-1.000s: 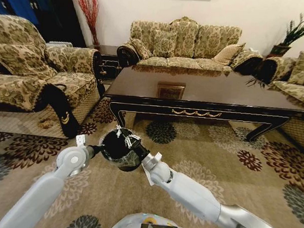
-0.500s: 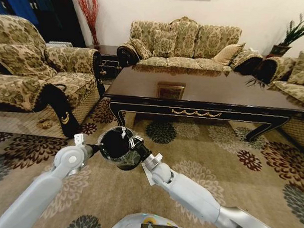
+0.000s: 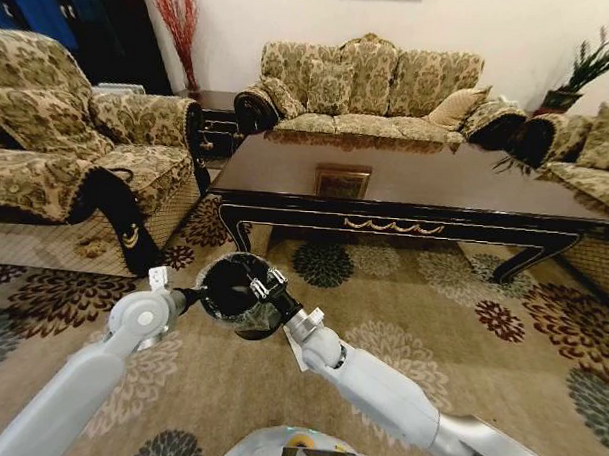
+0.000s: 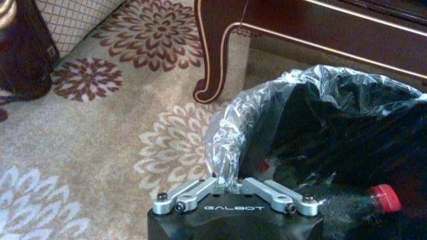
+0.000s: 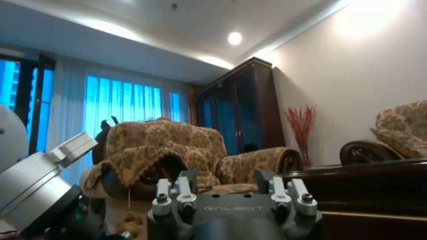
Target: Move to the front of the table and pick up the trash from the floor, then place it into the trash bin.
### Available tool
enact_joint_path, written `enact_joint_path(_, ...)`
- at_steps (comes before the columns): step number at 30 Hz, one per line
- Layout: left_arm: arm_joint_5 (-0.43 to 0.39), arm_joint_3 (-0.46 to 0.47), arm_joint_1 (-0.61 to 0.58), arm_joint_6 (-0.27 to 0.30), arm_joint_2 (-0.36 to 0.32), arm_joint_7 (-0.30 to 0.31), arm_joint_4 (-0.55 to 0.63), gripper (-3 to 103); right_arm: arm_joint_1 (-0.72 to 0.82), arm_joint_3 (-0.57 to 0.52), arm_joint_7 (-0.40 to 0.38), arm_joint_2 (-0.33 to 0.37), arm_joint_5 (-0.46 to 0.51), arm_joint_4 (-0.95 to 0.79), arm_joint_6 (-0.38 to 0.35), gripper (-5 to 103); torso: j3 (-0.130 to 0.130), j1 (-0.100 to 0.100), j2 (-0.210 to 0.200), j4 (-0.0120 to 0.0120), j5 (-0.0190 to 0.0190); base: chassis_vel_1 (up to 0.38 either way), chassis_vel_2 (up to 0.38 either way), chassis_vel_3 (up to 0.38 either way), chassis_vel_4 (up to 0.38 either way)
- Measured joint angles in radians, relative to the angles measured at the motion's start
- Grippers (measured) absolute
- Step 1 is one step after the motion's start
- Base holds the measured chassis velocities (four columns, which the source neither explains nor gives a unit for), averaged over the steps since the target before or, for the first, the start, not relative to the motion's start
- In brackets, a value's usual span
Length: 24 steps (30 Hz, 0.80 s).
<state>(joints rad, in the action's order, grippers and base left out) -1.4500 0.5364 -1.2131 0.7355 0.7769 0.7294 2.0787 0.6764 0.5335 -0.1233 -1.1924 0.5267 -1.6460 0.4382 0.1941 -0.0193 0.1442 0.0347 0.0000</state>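
The right gripper (image 5: 228, 199), fingers apart, points level at a patterned armchair (image 5: 193, 160) and dark cabinet (image 5: 233, 107) at 12 o'clock.

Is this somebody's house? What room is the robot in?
It looks like a living room in a home. There is a big floral-patterned sofa against the wall, a matching armchair, a low glossy dark wood coffee table and a beige carpet with round flower patterns.

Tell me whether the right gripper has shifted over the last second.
Yes. The right gripper has dropped slightly lower over the trash bin, farther from the table edge.
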Motion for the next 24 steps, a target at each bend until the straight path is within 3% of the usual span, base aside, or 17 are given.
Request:
enact_joint_path(3, 0.0, 0.003, -0.001, 0.0, 0.0, 0.0, 0.0, 1, 0.004, -0.02, -0.005, 0.01, 0.004, -0.009, -0.003, 65, 0.0, 0.0, 0.0, 0.0, 0.0, 0.0, 0.0, 0.0, 0.0)
enact_joint_path(4, 0.0, 0.005, -0.002, 0.0, 0.0, -0.001, 0.0, 1, 0.006, -0.027, -0.006, 0.013, 0.005, -0.011, -0.003, 76, 0.0, 0.0, 0.0, 0.0, 0.0, 0.0, 0.0, 0.0, 0.0)
enact_joint_path(7, 0.0, 0.012, -0.006, 0.0, -0.003, -0.001, 0.002, 1, 0.012, -0.046, -0.006, 0.024, 0.01, -0.018, -0.005, 81, 0.0, 0.0, 0.0, 0.0, 0.0, 0.0, 0.0, 0.0, 0.0)
enact_joint_path(8, 0.0, 0.017, -0.008, 0.0, -0.005, -0.001, 0.005, 1, 0.016, -0.058, -0.006, 0.035, 0.012, -0.023, -0.006, 91, 0.0, 0.0, 0.0, 0.0, 0.0, 0.0, 0.0, 0.0, 0.0)
enact_joint_path(14, -0.003, 0.049, -0.022, 0.0, -0.017, -0.005, 0.008, 1, 0.043, -0.113, -0.029, 0.07, 0.056, -0.048, -0.052, 100, 0.0, 0.0, 0.0, -0.0001, 0.0, 0.0, 0.0, 0.0, 0.0)
enact_joint_path(17, -0.013, 0.087, -0.039, 0.0, -0.034, -0.008, 0.012, 1, 0.071, -0.175, -0.122, 0.083, 0.16, -0.053, -0.149, 100, 0.0, 0.0, 0.0, 0.0001, 0.0001, 0.0, 0.0, 0.0, 0.0)
enact_joint_path(19, -0.014, 0.093, -0.042, 0.0, -0.037, -0.01, 0.013, 1, 0.077, -0.189, -0.16, 0.085, 0.18, -0.051, -0.173, 100, 0.0, 0.0, 0.0, 0.0, 0.0002, 0.0, 0.0, 0.0, 0.0)
enact_joint_path(21, -0.015, 0.113, -0.049, 0.0, -0.047, -0.013, 0.013, 1, 0.092, -0.223, -0.308, 0.093, 0.226, -0.034, -0.27, 100, 0.0, 0.0, 0.0, 0.0, 0.0001, 0.0, 0.0, 0.0, 0.0)
enact_joint_path(22, -0.015, 0.113, -0.049, 0.0, -0.047, -0.013, 0.013, 1, 0.092, -0.223, -0.308, 0.093, 0.226, -0.034, -0.27, 100, 0.0, 0.0, 0.0, 0.0, 0.0001, 0.0, 0.0, 0.0, 0.0)
enact_joint_path(24, -0.015, 0.127, -0.053, 0.0, -0.053, -0.015, 0.013, 1, 0.106, -0.244, -0.494, 0.098, 0.304, -0.02, -0.399, 100, 0.0, 0.0, 0.0, -0.0002, 0.0001, 0.0, 0.0, 0.0, 0.0)
